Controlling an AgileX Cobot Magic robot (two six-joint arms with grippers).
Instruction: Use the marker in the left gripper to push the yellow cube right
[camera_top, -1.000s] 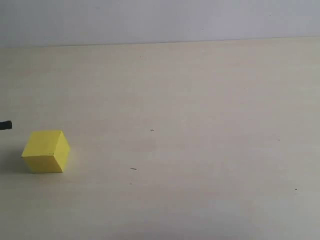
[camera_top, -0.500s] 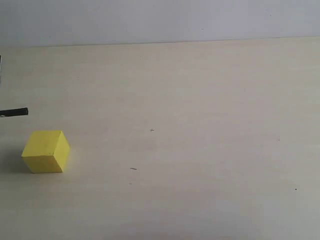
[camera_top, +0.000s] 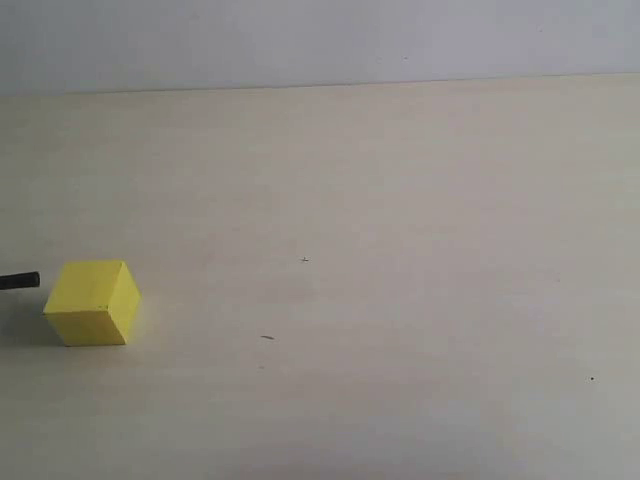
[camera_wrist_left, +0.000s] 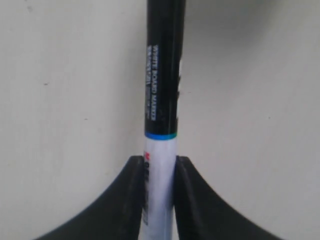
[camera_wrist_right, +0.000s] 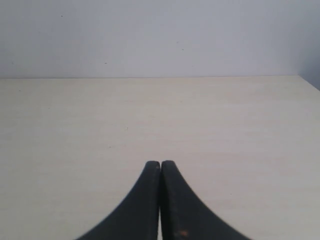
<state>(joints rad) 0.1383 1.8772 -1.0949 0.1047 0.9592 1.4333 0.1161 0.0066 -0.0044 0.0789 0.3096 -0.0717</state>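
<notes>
Exterior view: the pale cream table (camera_top: 420, 220) filled nearly the whole picture, with a grey-white wall (camera_top: 320, 40) behind its far edge. The yellow cube (camera_top: 92, 303) sat flat on the table at the far left of this view, a soft shadow on its left side, and the rest of the tabletop stretched away to its right.

Neither arm showed in that view, so I read them from the wrist cameras. The left gripper (camera_wrist_left: 159, 161) had its two black fingers clamped on the marker (camera_wrist_left: 162, 90), pressing the white barrel from both sides. The long black cap with its small white print ran straight out past the fingertips over bare table, and a thin blue-green band marked where the cap met the barrel.

The right gripper (camera_wrist_right: 160, 165) hung over bare table facing the wall, its fingers pressed together with nothing between them.

Back in the exterior view, only the marker's black end poked in from the left frame edge, lying roughly level and pointing at the cube's upper left side. It was just beside the cube; I could not tell whether it touched. A few dark specks (camera_top: 303, 260) dotted the table near the middle.
</notes>
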